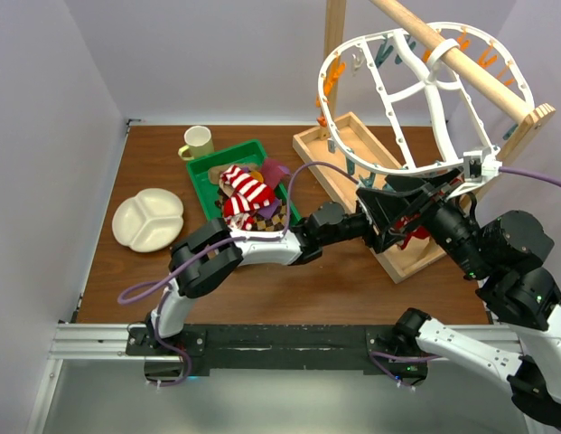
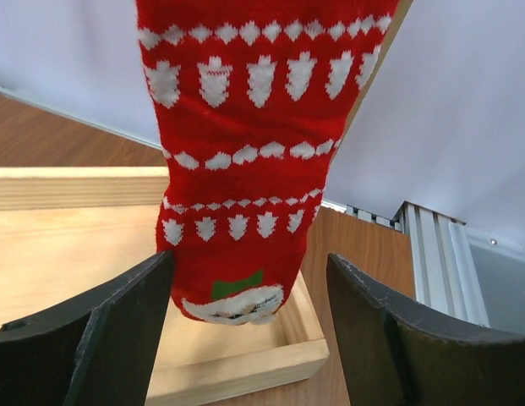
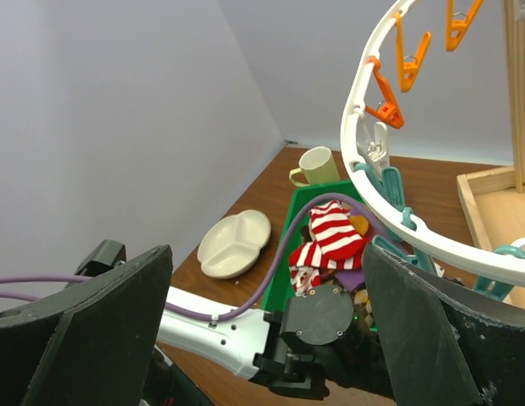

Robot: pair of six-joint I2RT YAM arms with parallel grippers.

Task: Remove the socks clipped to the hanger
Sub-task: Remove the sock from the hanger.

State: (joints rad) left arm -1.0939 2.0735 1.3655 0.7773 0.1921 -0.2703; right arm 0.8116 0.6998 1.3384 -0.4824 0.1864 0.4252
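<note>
A red sock with white patterns (image 2: 237,169) hangs down from above, its toe between my left gripper's (image 2: 249,283) open fingers and close against the left finger (image 2: 118,330). What holds its top is out of view. In the top view the left gripper (image 1: 399,228) reaches under the white oval hanger (image 1: 352,127), with the red sock (image 1: 414,233) beside it. The right gripper (image 3: 269,254) is open and empty, just above the left wrist and beside the hanger rim (image 3: 363,169) with its orange clips (image 3: 389,106). Several loose socks (image 1: 244,192) lie in a green bin (image 1: 201,174).
The hanger hangs from a wooden rail (image 1: 443,45) on a stand with a wooden tray base (image 1: 352,149). A pale mug (image 1: 199,140) and a white divided plate (image 1: 149,220) sit on the table at the left. Grey walls close the left and back sides.
</note>
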